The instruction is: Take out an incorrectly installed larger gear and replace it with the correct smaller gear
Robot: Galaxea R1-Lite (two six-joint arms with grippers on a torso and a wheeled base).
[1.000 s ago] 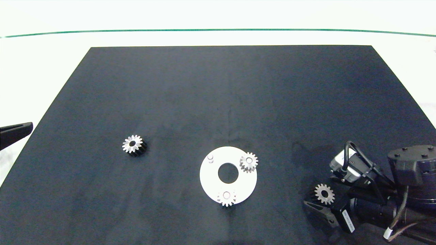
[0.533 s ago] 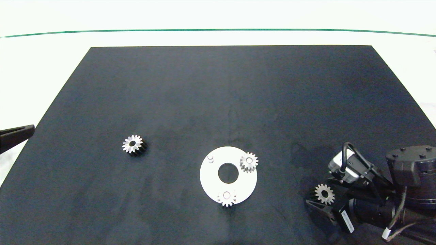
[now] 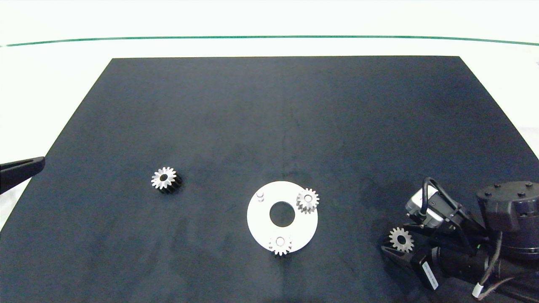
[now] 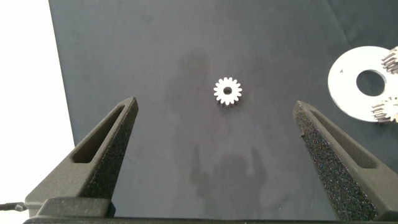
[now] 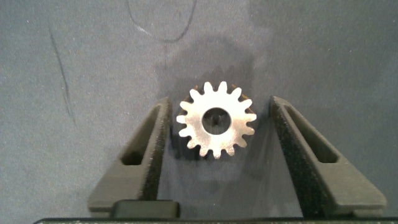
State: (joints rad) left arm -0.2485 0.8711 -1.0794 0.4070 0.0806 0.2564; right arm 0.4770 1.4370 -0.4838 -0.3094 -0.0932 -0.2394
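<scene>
1. Reaching in from the left edge of the head view, the left gripper hung over the left border of the black mat that covered the white table. Its fingers were spread wide and held nothing.
2. The larger gear, with its long pointed teeth, lay flat on the mat in the lower left part of the head view. It was alone, well apart from the other parts, and in the left wrist view it showed between the spread fingers, beyond their tips.
3. A white round plate with a centre hole lay at lower centre. A bare peg stood on its upper left part.
4. One small gear sat on the plate's upper right rim, and a second small gear sat on its lower rim.
5. The smaller gear lay flat on the mat at the lower right of the head view, well apart from the plate.
6. The right gripper came in from the lower right corner and straddled the smaller gear. Its fingers stood apart, one on each side, with a narrow gap to the teeth on both sides, so nothing was clamped.
</scene>
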